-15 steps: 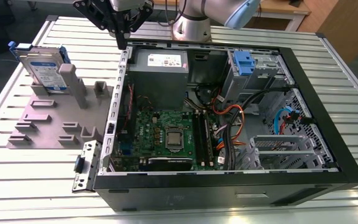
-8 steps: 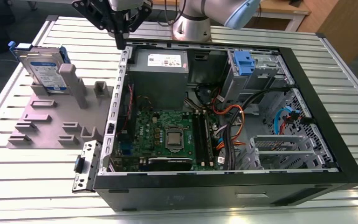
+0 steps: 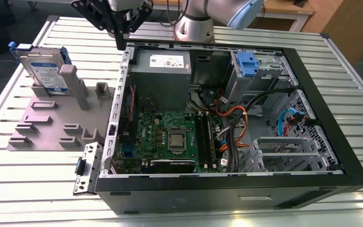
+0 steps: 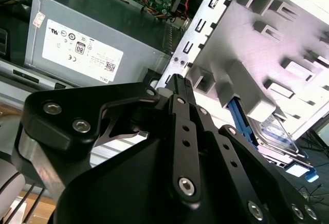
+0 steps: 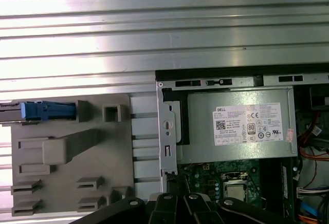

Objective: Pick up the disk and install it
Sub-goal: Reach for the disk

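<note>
Exterior view: gripper hangs over the far-left corner of the open PC case, above the table, fingers pointing down. Fingers look pinched together with nothing between them, so clenched and empty. Disk is not picked up: it stands upright on edge in a slot at the far end of the grey fixture, on the exterior view's left, well apart from the gripper, label side facing the near side, blue bracket around its edges. Fixture lies flat on the table, just beside the case's left wall. Inside the case: PSU at the far left, motherboard nearer, blue clip in the drive bay at the far right, orange and black cables between board and bay. Second wrist view: closed gripper with the PSU, the fixture and the disk past it. First wrist view looks straight down: disk seen edge-on in its fixture slot, PSU in the case corner, bare table slats beyond.
</note>
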Available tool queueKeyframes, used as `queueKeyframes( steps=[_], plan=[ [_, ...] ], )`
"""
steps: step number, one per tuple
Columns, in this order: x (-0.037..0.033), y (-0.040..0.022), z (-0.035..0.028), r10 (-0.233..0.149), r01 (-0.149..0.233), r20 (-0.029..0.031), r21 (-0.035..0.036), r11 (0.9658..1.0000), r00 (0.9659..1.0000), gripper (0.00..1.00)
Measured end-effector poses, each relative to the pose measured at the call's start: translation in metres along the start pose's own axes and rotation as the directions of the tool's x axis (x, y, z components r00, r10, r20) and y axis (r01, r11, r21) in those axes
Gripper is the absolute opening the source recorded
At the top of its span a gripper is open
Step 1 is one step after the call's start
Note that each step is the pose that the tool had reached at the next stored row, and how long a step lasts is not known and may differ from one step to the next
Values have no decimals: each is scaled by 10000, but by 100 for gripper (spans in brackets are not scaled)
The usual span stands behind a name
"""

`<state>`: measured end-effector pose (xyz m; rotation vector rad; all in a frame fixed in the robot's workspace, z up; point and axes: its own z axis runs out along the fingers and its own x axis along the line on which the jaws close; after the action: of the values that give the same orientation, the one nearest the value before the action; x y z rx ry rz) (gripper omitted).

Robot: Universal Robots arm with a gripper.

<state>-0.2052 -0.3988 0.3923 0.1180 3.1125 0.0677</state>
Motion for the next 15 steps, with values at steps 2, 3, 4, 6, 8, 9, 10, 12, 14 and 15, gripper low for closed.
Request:
queueKeyframes(
  steps=[2, 3, 4, 6, 8, 9, 10, 12, 14, 15],
  plan=[
    [5, 0, 0, 0, 0, 0, 1, 10000, 10000, 11],
    [6, 0, 0, -1, 1, 0, 1, 10000, 10000, 11],
    [6, 0, 0, -1, 1, 0, 0, 10000, 10000, 11],
    [7, 0, 0, 0, 0, 0, 1, 10000, 10000, 11],
    [7, 0, 0, 0, 0, 0, 0, 10000, 10000, 11],
    [7, 0, 0, 0, 0, 0, 0, 10000, 10000, 11],
    [8, 0, 0, 0, 0, 0, 0, 10000, 10000, 11],
    [13, -1, 2, 2, -2, 0, 0, 10000, 10000, 11],
    [43, 0, 3, 1, -1, 0, 0, 10000, 10000, 11],
    [59, 1, 2, 0, 0, -1, 1, 10000, 10000, 11]
  ],
)
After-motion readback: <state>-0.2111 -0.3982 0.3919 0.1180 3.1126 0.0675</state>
